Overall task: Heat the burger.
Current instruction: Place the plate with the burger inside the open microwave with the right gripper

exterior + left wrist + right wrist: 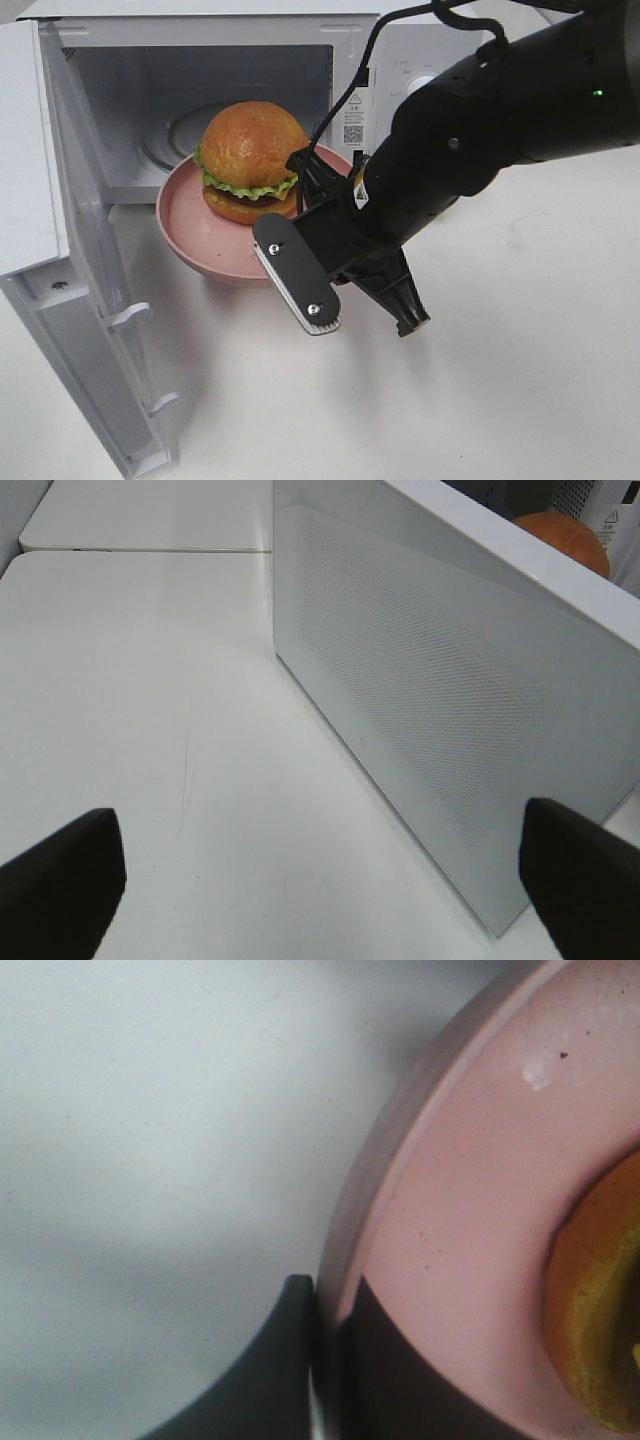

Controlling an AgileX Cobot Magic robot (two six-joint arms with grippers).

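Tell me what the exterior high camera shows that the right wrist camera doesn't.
Only the exterior high view shows the microwave, its door standing open, and the whole burger with its lettuce. Both views show the right gripper shut on the pink plate at its rim. Both show the pink plate, part of the burger and the white table.

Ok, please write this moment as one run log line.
right gripper shut on pink plate rim | burger on plate, at open microwave | left gripper open, outside door
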